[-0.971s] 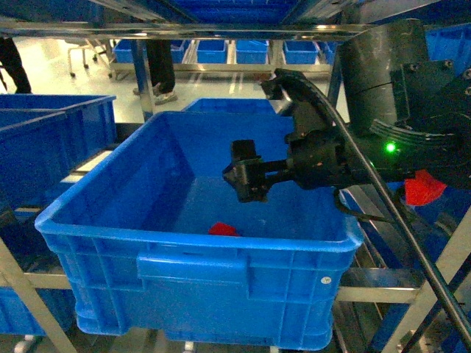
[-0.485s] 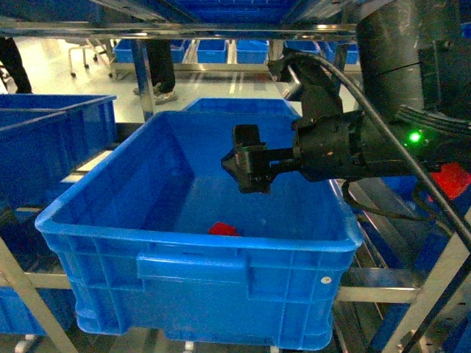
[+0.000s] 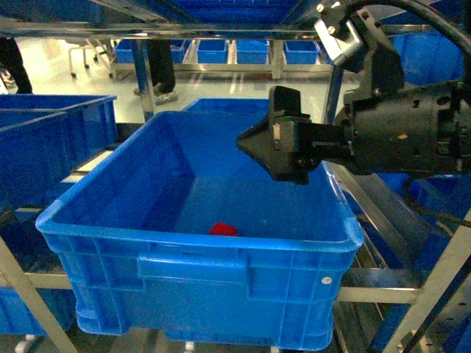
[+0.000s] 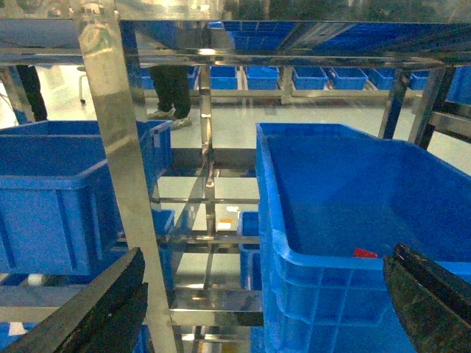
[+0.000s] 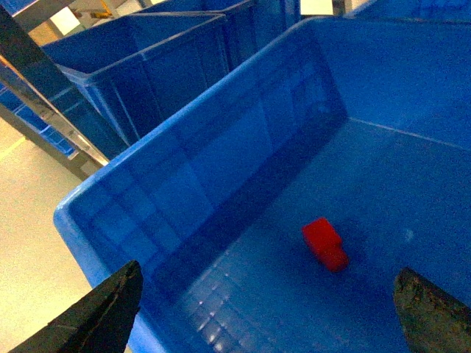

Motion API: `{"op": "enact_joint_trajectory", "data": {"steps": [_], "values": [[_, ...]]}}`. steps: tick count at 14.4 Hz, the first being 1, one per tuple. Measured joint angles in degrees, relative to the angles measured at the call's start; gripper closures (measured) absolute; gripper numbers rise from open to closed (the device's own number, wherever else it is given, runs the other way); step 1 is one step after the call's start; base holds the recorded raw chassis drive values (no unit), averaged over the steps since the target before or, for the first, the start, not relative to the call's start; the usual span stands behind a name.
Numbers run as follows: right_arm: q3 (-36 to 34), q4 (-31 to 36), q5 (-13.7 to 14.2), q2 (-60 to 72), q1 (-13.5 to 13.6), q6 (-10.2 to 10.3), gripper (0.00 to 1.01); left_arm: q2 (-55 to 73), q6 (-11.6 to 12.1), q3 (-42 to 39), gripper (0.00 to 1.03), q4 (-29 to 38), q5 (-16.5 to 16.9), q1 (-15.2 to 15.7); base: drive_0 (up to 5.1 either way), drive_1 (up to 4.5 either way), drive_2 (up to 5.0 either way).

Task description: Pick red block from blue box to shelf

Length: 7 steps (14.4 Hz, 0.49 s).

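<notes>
The red block [image 5: 324, 243] is seen lying on the floor of the blue box [image 3: 110, 213], ungrasped. The right gripper [image 3: 283, 145] is held above it, jaws spread wide for the descent; the left gripper [image 4: 250, 309] is likewise spread, parked outside.

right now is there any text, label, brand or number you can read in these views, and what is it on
None can be read.
The blue box shows no label or marking on its front wall, only a small pale dot too small to make out.
The red block is plain.
The right pincer and the shelf carry no visible writing.
The far boxes are too small and blurred to tell.
</notes>
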Motion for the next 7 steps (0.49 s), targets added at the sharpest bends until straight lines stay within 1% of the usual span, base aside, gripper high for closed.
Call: {"op": "enact_joint_trajectory", "data": {"steps": [1, 3, 7], "values": [[-2.12, 0.31, -0.35, -1.20, -0.90, 0.96, 0.03, 0.00, 0.00, 0.00, 0.05, 0.00, 0.02, 0.00, 0.0, 0.00, 0.0], [-5.68, 1.25, -1.07, -4.11, -2.69, 2.12, 0.03, 0.00, 0.00, 0.00, 0.05, 0.02, 0.00, 0.00, 0.0, 0.00, 0.0], [-8.90, 2.56, -1.20, -7.67, -3.72, 2.84, 0.03, 0.00, 0.00, 0.00, 0.05, 0.00, 0.00, 0.00, 0.0, 0.00, 0.0]]}}
